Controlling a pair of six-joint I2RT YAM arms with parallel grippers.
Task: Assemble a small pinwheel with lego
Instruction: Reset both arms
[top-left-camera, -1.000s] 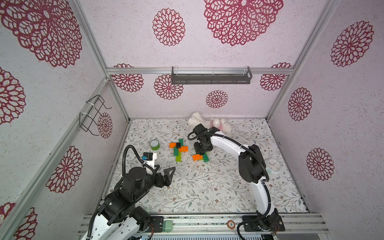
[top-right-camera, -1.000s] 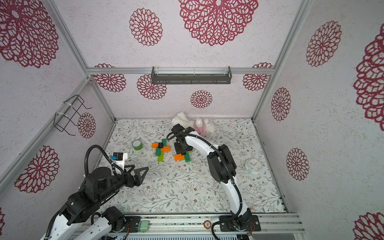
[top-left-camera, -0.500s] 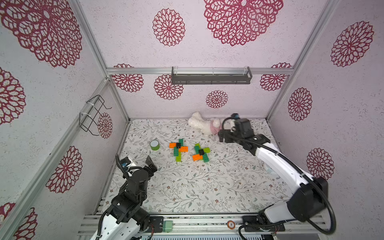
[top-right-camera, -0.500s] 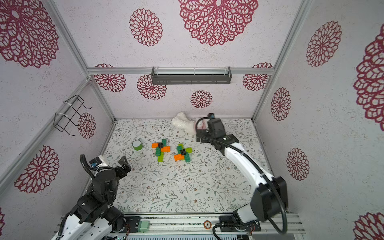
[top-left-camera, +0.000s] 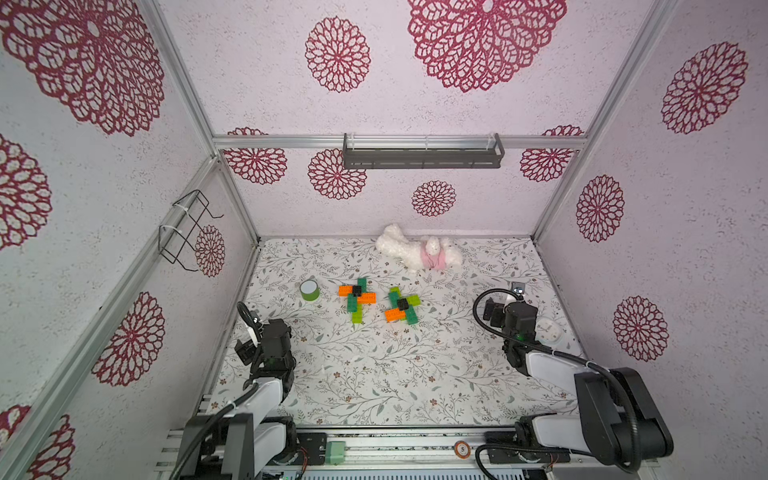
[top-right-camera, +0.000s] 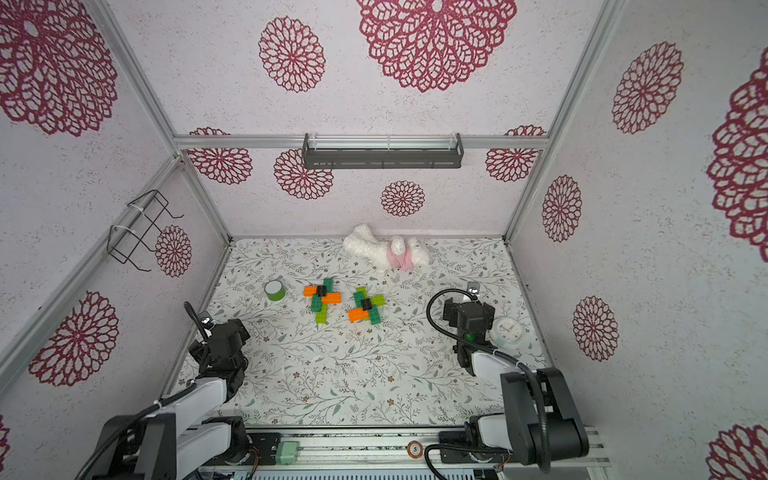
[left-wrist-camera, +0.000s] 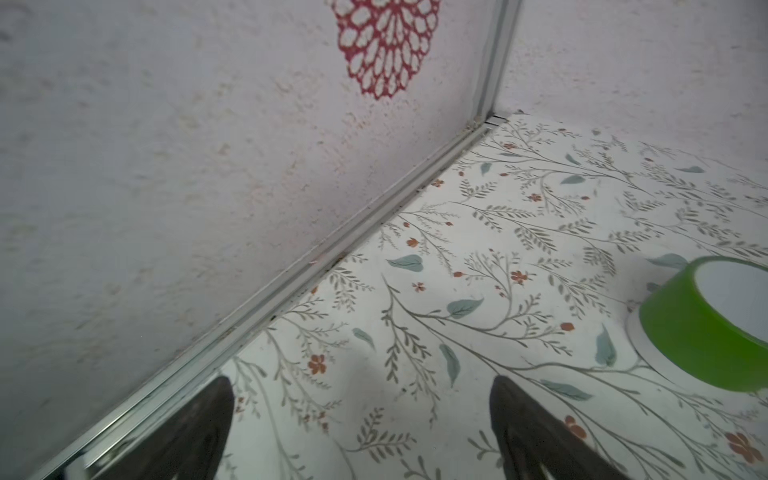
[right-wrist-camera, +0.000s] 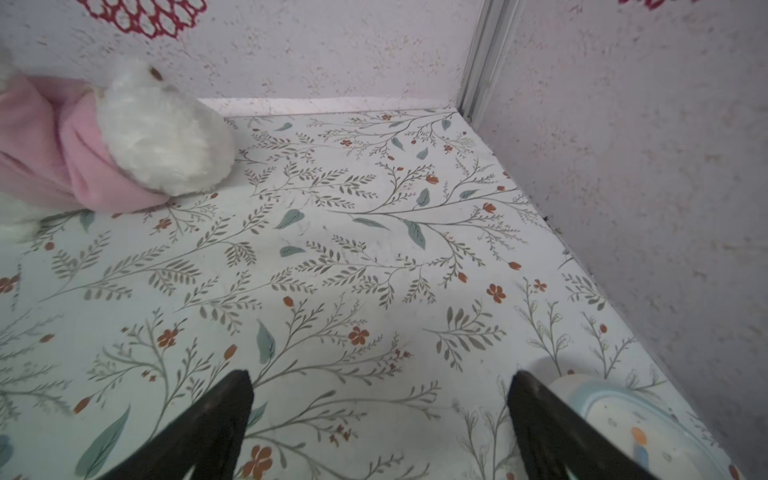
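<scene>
Both pairs of fingers stand wide apart and hold nothing. My left fingers (left-wrist-camera: 208, 415), dark tapering wedges, hang by the aluminium rail at the foot of the left wall, and my right fingers (right-wrist-camera: 224, 411) are spread the same way near the right wall. Under them is the matte worktop (top-left-camera: 374, 374), printed with grey-green sprigs and small rust-red flowers. The task's things lie between the two pairs. The left lego pinwheel (top-left-camera: 357, 298) and the right lego pinwheel (top-left-camera: 402, 306) are each a flat cross of studded hard-plastic bricks in orange, dark green and lime green with a black square brick at the hub; they sit near each other but apart. A glossy lime-green tape roll with a white core (left-wrist-camera: 706, 328) stands on its flat side ahead of my left fingers and inward, beside the left pinwheel. A round white clock with a pale blue rim (right-wrist-camera: 623, 419) lies just beside my outer right finger; its markings are too small to read. Far ahead of the right fingers and inward, a fluffy white plush toy in pink fabric (right-wrist-camera: 124, 137) lies against the back wall. A small orange-rimmed round tag (top-left-camera: 462, 449) on the front rail carries one character, perhaps a 5.
</scene>
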